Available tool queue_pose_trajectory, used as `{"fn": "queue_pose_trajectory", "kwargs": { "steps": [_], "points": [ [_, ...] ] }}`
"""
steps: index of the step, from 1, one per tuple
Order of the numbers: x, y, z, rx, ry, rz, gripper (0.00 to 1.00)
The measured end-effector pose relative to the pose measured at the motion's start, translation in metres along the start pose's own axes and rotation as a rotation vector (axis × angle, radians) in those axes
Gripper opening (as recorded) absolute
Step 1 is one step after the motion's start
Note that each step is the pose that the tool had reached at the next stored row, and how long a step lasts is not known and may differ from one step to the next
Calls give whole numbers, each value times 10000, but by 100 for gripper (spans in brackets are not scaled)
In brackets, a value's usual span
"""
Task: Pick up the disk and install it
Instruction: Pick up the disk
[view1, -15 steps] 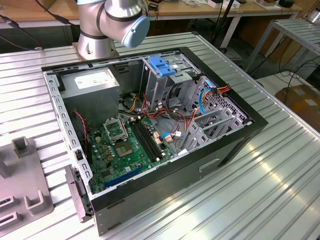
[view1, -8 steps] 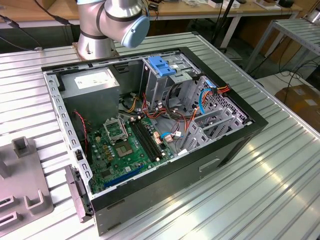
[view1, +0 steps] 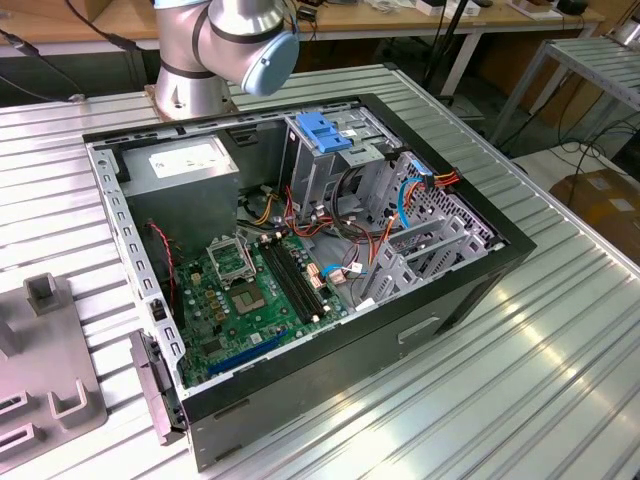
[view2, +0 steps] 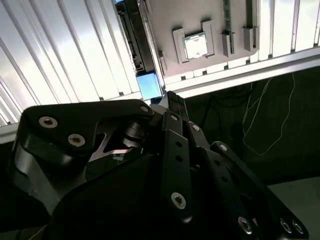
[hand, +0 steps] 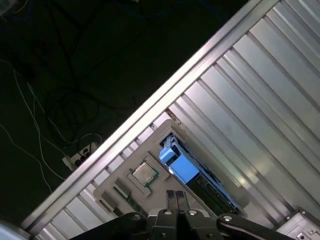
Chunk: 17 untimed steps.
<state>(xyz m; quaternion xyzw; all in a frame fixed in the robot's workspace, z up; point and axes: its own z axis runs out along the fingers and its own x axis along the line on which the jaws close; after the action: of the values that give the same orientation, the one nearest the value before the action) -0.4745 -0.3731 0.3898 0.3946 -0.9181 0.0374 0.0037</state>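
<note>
The disk (hand: 181, 168), a grey drive with a bright blue carrier, sits in a grey fixture tray (hand: 127, 195) on the slatted table. In the second wrist view its blue end (view2: 149, 85) shows just past my fingertips. In the exterior view the disk (view1: 153, 380) is out of sight. My gripper (hand: 175, 196) hangs well above the disk and tray, shut with nothing between the fingers. The black fingers (view2: 176, 107) lie pressed together.
An open computer case (view1: 470, 290) lies on the table, with the motherboard (view1: 250, 290) exposed and a metal drive cage (view1: 345, 165) topped by a blue latch (view1: 325, 128). A processor chip (hand: 144, 173) rests on the tray. The table edge (hand: 165, 95) drops to a dark floor with cables.
</note>
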Motion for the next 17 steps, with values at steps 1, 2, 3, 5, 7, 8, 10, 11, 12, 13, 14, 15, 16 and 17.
{"fn": "queue_pose_trajectory", "kwargs": {
  "steps": [1,2,3,5,7,8,10,11,12,13,14,15,16,17],
  "points": [
    [0,1,8,23,-25,-92,10],
    [0,1,13,33,-36,-155,10],
    [-1,2,27,48,-58,-313,10],
    [-3,3,42,1,-114,-445,10],
    [-5,1,64,-121,-263,-569,10],
    [-6,2,74,-132,-284,-640,10],
    [-6,2,95,-125,-312,-1069,11],
    [-6,3,103,-120,-326,-1305,17],
    [-6,3,105,-117,-331,-1436,23],
    [-6,3,110,-114,-340,-1583,30],
    [-6,3,114,-110,-350,-1744,30],
    [-7,3,118,-104,-362,-1972,30],
    [-7,3,120,-100,-372,-2124,31],
    [-7,3,121,-97,-379,-2240,31]
  ]
}}
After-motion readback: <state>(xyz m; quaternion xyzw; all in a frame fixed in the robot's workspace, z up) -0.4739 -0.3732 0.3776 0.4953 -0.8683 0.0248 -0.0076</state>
